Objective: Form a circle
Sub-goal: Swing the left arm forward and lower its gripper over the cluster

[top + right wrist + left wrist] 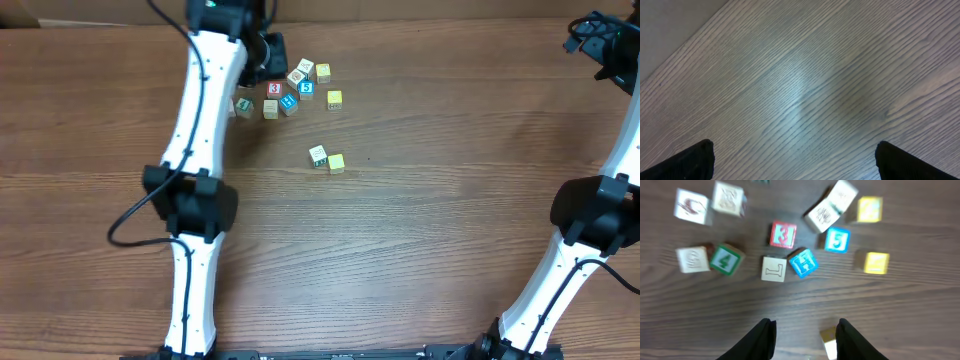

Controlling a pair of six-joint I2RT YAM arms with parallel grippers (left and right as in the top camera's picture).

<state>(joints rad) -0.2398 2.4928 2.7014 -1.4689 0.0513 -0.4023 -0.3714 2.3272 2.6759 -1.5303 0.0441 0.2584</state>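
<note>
Nearest me, a stray pair (327,158) of cubes, one white and one yellow, lies side by side well apart from the main cluster of cubes (290,90) at the far middle of the table (420,250), so I judge no circle is formed yet. My left gripper (805,327) hangs at that cluster's far edge, jaws partly spread and grasping nothing. If it comes down carelessly, a finger could scatter the close-packed neighbours. The right gripper (795,155), spread wide at the far right, is no threat.
</note>
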